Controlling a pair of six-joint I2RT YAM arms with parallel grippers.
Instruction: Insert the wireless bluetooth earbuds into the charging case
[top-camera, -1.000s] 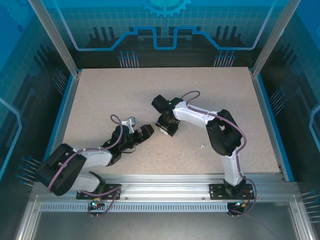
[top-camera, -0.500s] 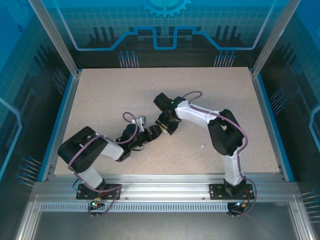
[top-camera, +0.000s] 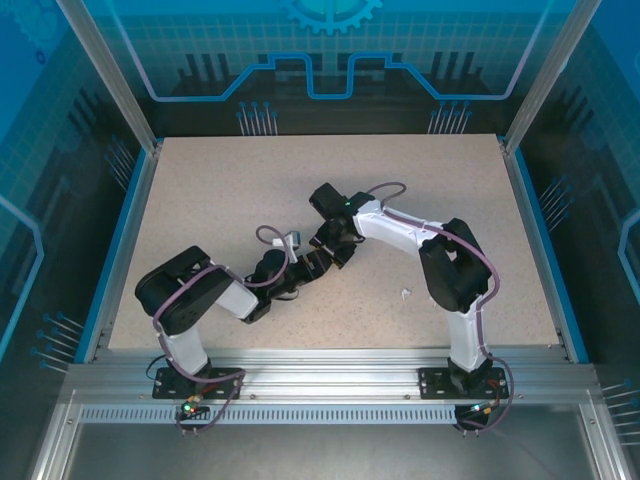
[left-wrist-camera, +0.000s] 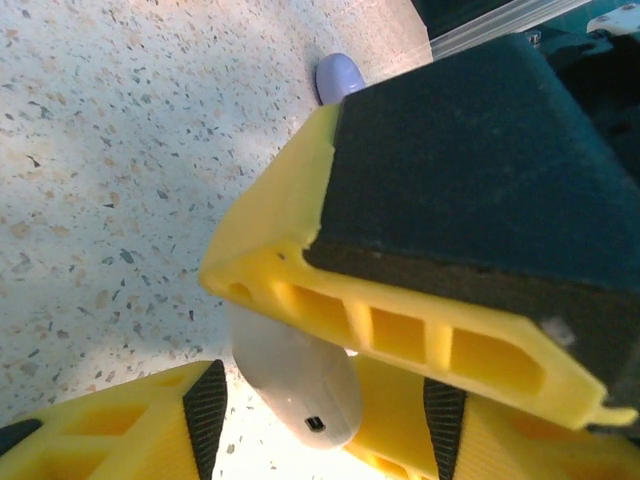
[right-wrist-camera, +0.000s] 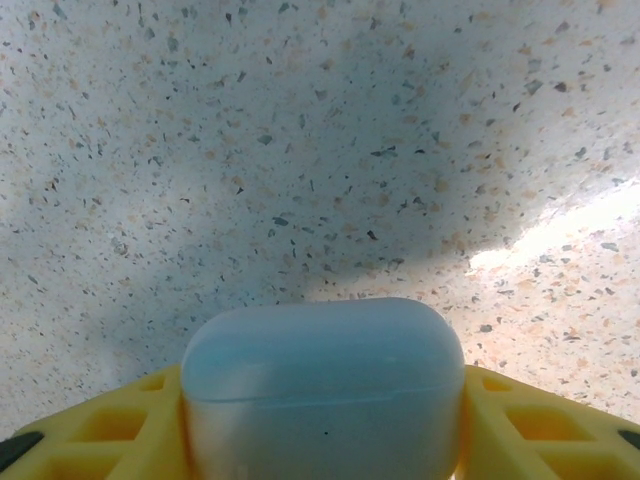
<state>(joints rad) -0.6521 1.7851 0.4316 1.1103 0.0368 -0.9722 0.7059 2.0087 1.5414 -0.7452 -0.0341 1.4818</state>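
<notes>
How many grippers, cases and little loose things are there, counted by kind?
Grippers: 2 (left gripper, right gripper)
Charging case: 1
White earbud: 1
Purple rounded thing, partly hidden: 1
Total: 5

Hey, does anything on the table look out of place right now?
A small white piece lies alone on the table, away from the case. The case sits in the right gripper with its lid apparently closed.
</notes>
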